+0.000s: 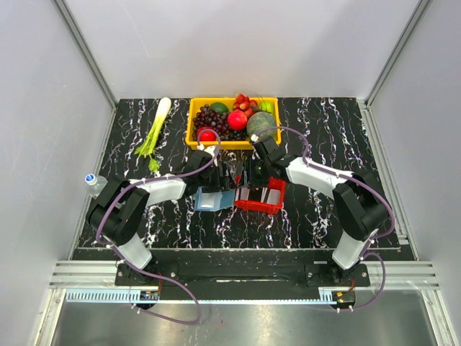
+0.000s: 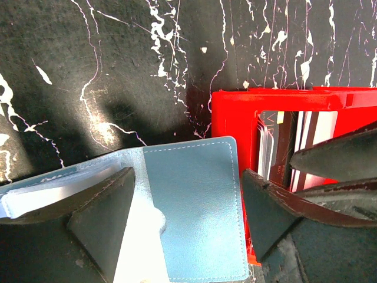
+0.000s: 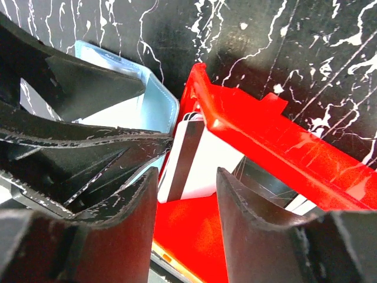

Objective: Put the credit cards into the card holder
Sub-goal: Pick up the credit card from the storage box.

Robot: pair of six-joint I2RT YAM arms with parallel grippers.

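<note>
The blue card holder lies open on the black table, paler inside with a white card in a pocket. My left gripper stands open over it, one finger on each side of its right half. Right beside it is a red tray holding several upright credit cards. My right gripper is open over the tray's left end, with nothing between its fingers. Just beyond them stands a white card with a dark stripe. In the top view both grippers meet between holder and tray.
A yellow basket full of fruit stands at the back middle, close behind both grippers. A green leek lies at the back left. A small clear bottle sits at the left edge. My two grippers nearly touch each other.
</note>
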